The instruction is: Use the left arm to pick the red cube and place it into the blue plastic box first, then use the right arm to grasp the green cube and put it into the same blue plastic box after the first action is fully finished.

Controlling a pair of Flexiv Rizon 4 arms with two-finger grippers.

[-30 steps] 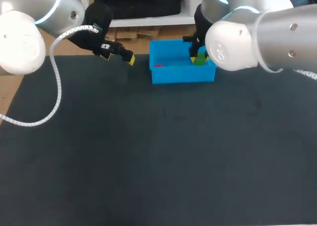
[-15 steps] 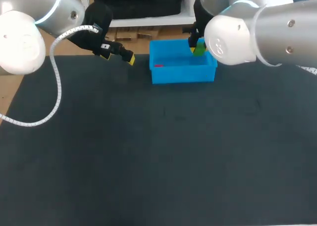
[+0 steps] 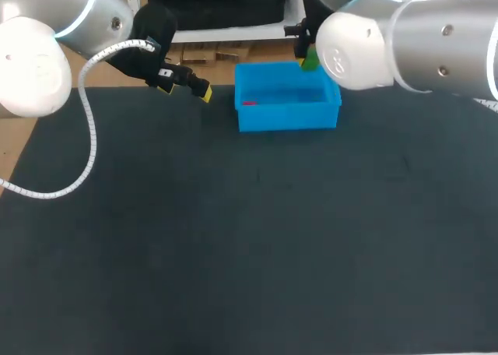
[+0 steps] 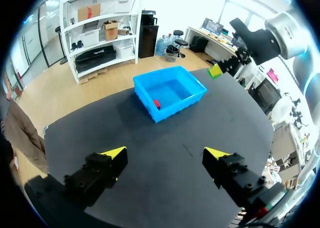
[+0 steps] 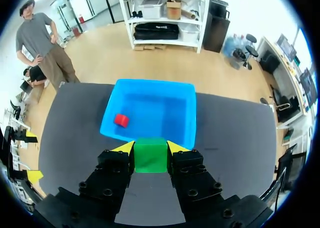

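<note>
The dark table (image 3: 249,254) carries the blue plastic box (image 3: 286,120) near its far edge. The right arm (image 3: 420,36) hangs over the box's far right corner, and the left arm (image 3: 47,43) sits well apart on the box's other side. The left gripper (image 4: 165,154) is spread wide, holding nothing. The right gripper (image 5: 150,147) clamps the green cube (image 5: 150,157) between its 2 fingers, in the air at the box's rim. The red cube (image 5: 121,120) lies inside the box, near one wall

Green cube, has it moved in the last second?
Yes. In the head view the green cube went from over the blue box's far right corner to beyond its far rim.
</note>
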